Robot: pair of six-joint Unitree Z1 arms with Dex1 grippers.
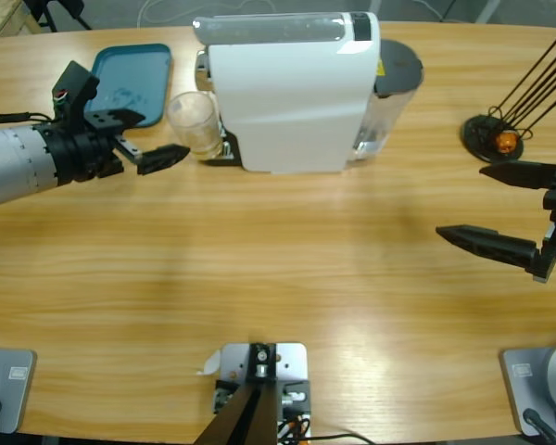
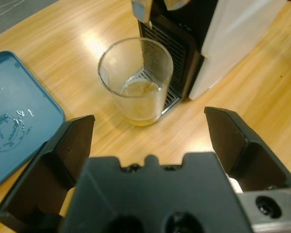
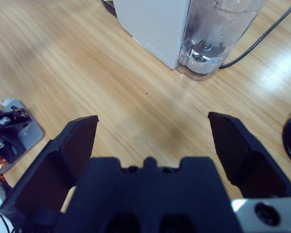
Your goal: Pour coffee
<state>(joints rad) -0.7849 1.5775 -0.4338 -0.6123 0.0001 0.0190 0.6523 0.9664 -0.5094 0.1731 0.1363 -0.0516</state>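
Note:
A small clear glass cup stands upright on the table, right against the black drip grate of the white coffee machine. A thin amber-brown layer of coffee lies in its bottom. My left gripper is open just short of the cup and points at it, with nothing between the jaws. My right gripper hangs open over bare table at the right, facing the machine's clear water tank.
A teal tray with water drops lies left of the cup. A black wire capsule stand holding an orange capsule sits at the far right. A black cable runs from the machine.

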